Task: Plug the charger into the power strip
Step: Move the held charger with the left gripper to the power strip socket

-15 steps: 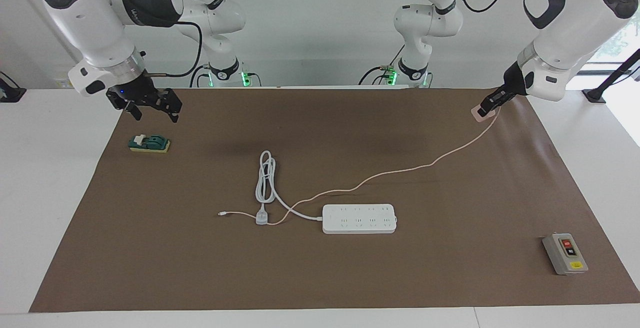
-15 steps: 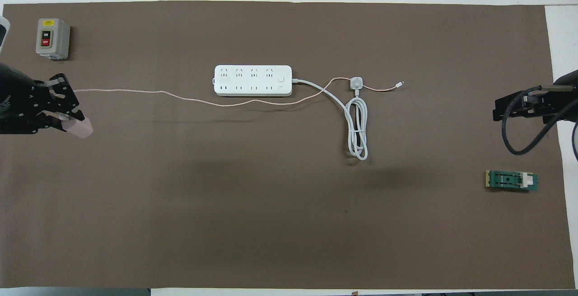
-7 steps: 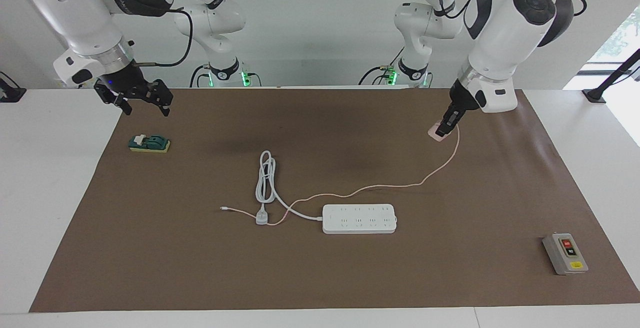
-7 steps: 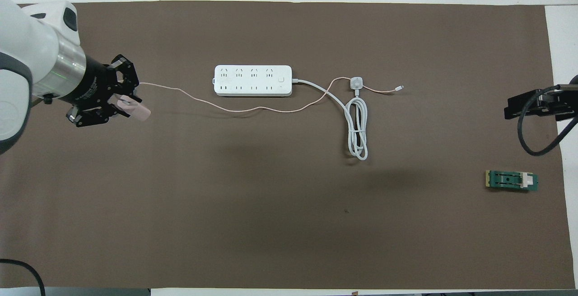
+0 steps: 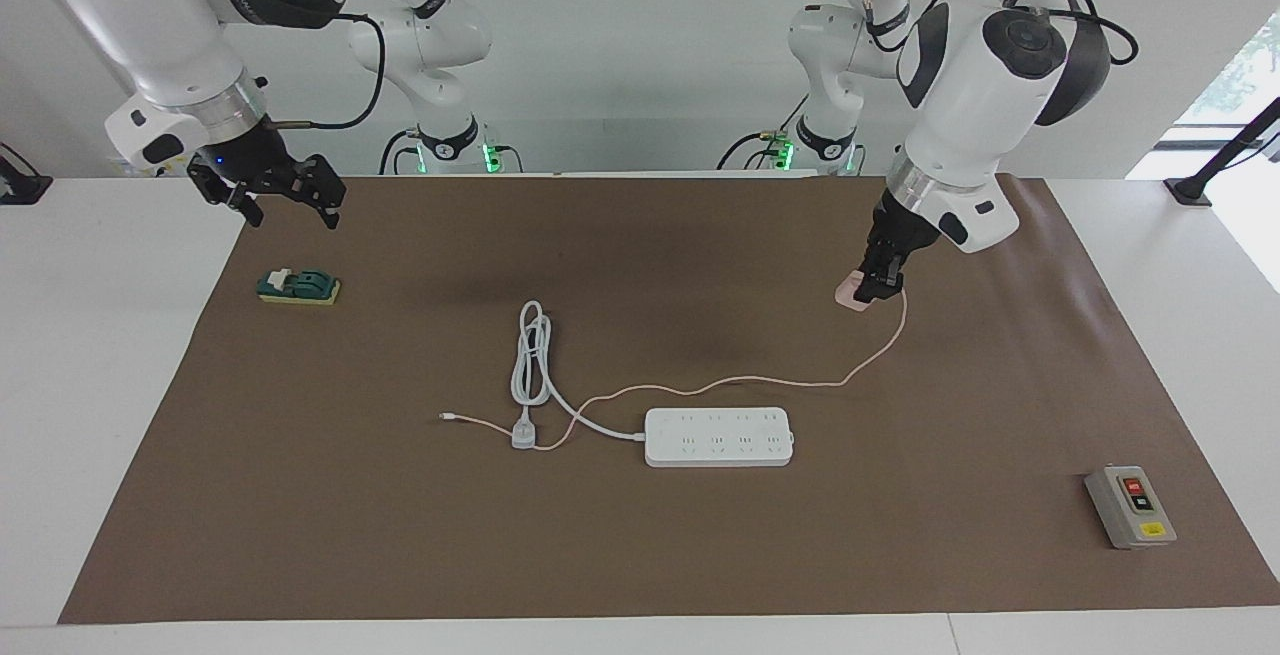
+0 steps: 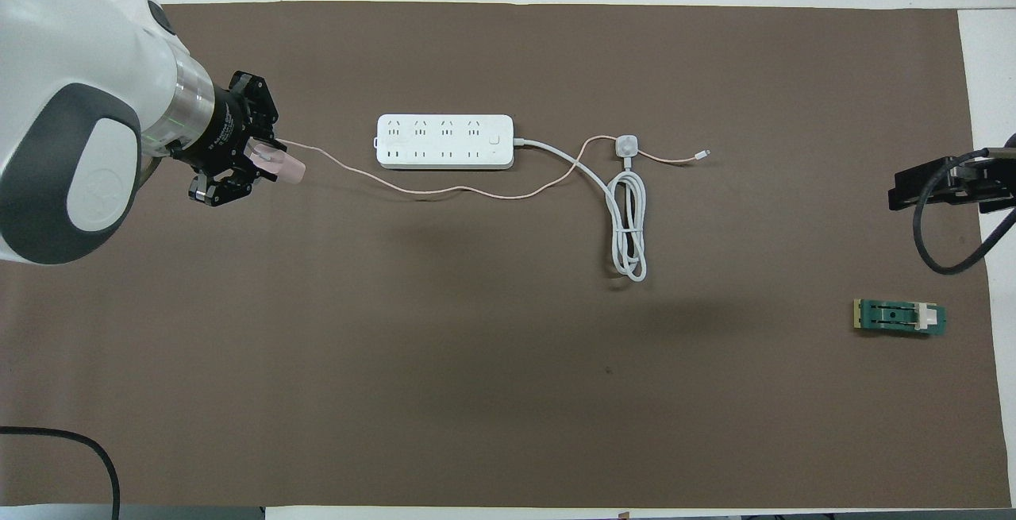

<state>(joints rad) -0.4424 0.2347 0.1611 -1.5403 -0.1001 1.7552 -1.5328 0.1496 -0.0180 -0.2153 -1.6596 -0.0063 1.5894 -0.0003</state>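
Facing view: right pincer [image 5: 290, 203] hangs released above the bench's [image 5: 80, 385] edge near the green block [image 5: 299, 287]; power strip [image 5: 719, 436] lies mid-mat; left pincer [image 5: 884, 280] is clenched on the charger [image 5: 849, 295], up over the mat, well apart from the strip.

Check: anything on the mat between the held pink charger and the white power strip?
Only the thin pink cable, trailing from the pale pink cube charger in the left tool along the long white power strip; otherwise bare brown mat, clearest in the overhead view.
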